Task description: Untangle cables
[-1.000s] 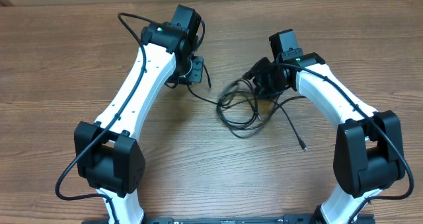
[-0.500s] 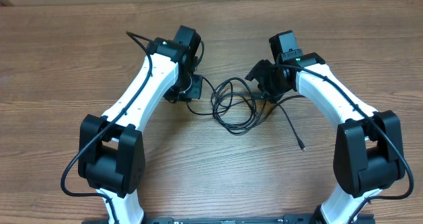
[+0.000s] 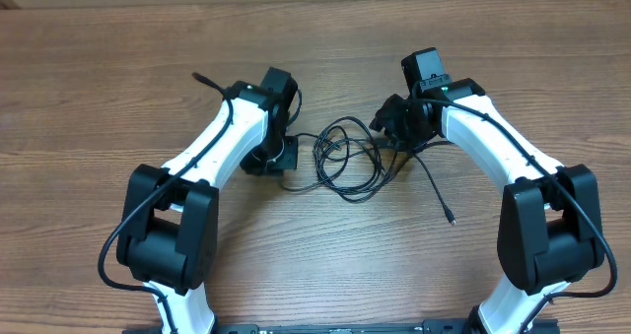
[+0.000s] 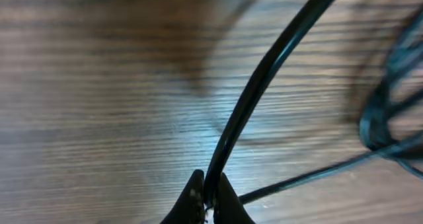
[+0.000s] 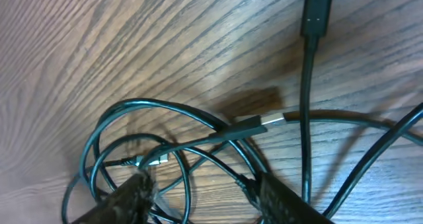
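Observation:
The cables (image 3: 347, 160) are thin black cords looped in a tangle at the table's middle. One loose end (image 3: 451, 218) trails toward the front right. My left gripper (image 3: 283, 159) sits just left of the tangle, shut on one cable (image 4: 264, 72) that runs up and to the right from its jaws (image 4: 208, 199). My right gripper (image 3: 392, 129) is at the tangle's right edge. Its fingers (image 5: 206, 196) are open and straddle several loops. In the right wrist view a silver-tipped plug (image 5: 254, 125) and a black plug (image 5: 316, 7) lie ahead of the fingers.
The wooden table (image 3: 89, 88) stretches out on all sides. The white arms with thicker black wires (image 3: 212, 137) flank the tangle; the right arm's link (image 3: 493, 142) is beside the trailing cord.
My left gripper has moved toward the front of the table with its cable, and the tangle has been drawn leftward and spread a little. The right gripper has hardly moved.

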Action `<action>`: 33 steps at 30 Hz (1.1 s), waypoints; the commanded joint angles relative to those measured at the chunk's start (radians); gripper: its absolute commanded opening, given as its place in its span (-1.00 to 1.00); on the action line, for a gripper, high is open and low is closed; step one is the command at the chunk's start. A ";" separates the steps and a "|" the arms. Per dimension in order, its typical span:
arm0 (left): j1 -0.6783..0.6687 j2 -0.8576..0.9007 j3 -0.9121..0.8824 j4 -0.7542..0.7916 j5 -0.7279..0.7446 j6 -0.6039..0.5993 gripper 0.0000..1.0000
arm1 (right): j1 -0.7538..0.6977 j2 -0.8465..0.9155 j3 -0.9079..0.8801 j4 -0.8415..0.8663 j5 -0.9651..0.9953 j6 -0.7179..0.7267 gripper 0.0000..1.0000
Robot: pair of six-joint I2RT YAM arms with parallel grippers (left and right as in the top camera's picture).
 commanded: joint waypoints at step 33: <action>0.076 -0.020 0.179 0.015 0.171 0.154 -0.51 | -0.001 0.010 -0.005 -0.039 0.010 -0.098 -0.57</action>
